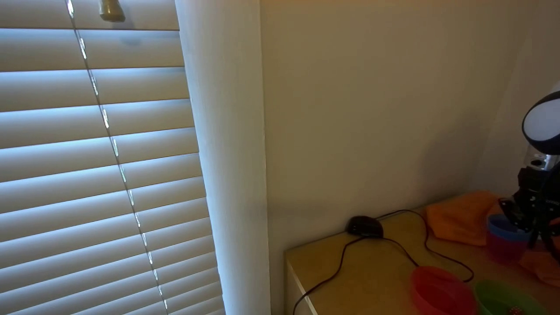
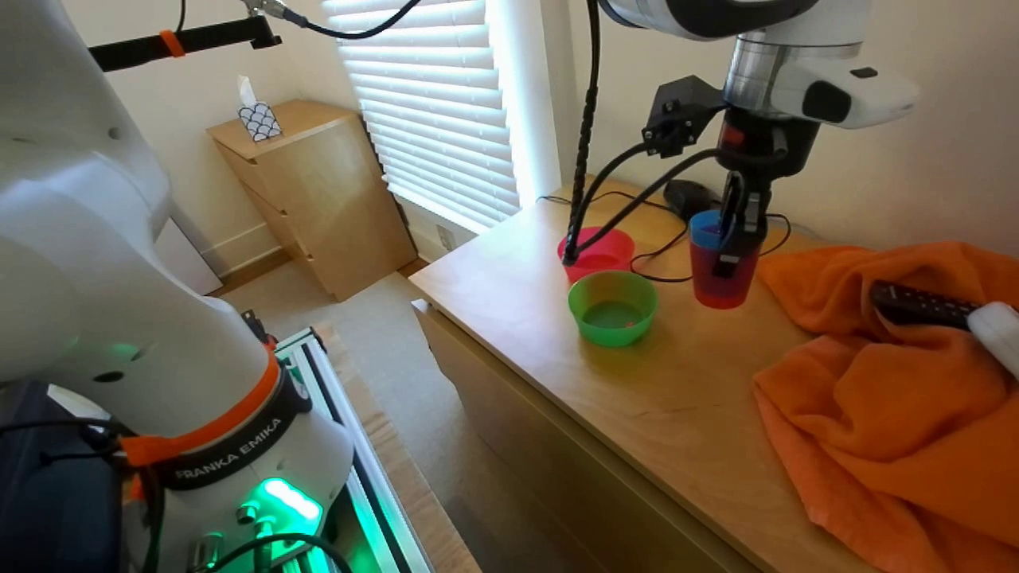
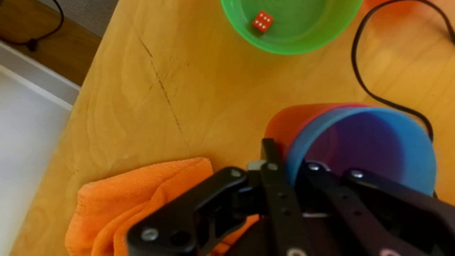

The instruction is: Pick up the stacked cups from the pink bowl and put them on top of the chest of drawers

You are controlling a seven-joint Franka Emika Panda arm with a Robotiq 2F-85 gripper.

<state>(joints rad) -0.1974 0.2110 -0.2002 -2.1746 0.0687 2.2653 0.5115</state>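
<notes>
"Cups (image 2: 706, 274) clear of the pink bowl (image 2: 609, 248)?"

"Yes, right of it in both exterior views, with the pincer (image 3: 291, 154) clamped on their wall."

"Already down on the worktop (image 2: 677, 406)?"

"Can't tell whether they touch it. Removal looks done; I'd judge that setting down, if needed, and letting go remain."
</notes>
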